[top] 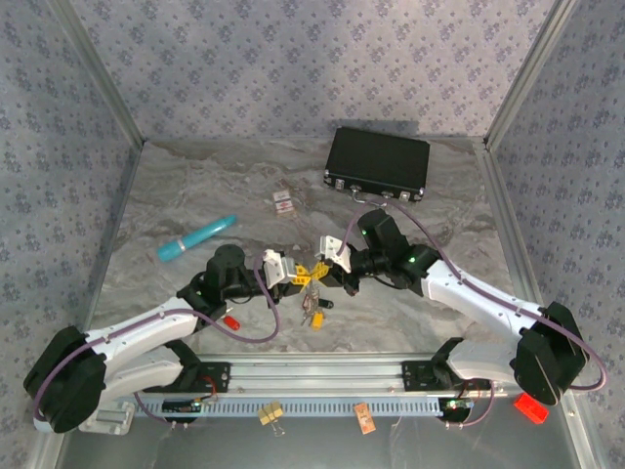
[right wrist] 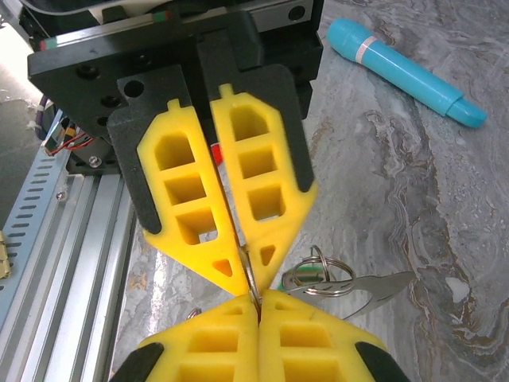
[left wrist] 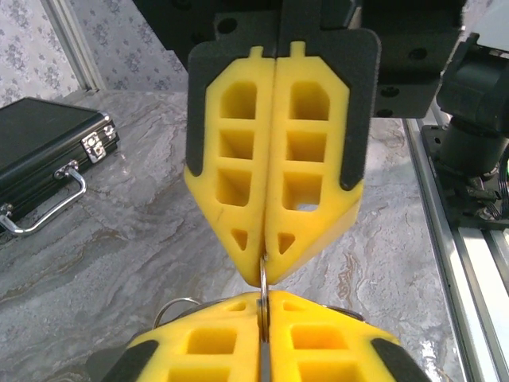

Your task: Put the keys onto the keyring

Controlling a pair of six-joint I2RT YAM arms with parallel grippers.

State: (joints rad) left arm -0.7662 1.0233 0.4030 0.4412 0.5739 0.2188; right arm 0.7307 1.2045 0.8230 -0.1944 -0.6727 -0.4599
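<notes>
Tug-of-war vibes: left end effector [right wrist: 248, 272] and right end effector [left wrist: 262, 269] both clamped nose-to-nose on the thin silvery wire keyring [left wrist: 262, 288], probably steadying it so the small metal keys [right wrist: 354, 285] beside it thread on.

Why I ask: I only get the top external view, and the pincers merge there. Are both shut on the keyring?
Observer: Left wrist view shows the left pincer closed on the keyring, seen edge-on.
Operator: And the right?
Observer: The right pincer is closed on the same ring, tip to tip with the left.
Operator: Any key threaded?
Observer: A silver key on a small ring sits beside the tips; whether it's threaded, I can't tell.
</notes>
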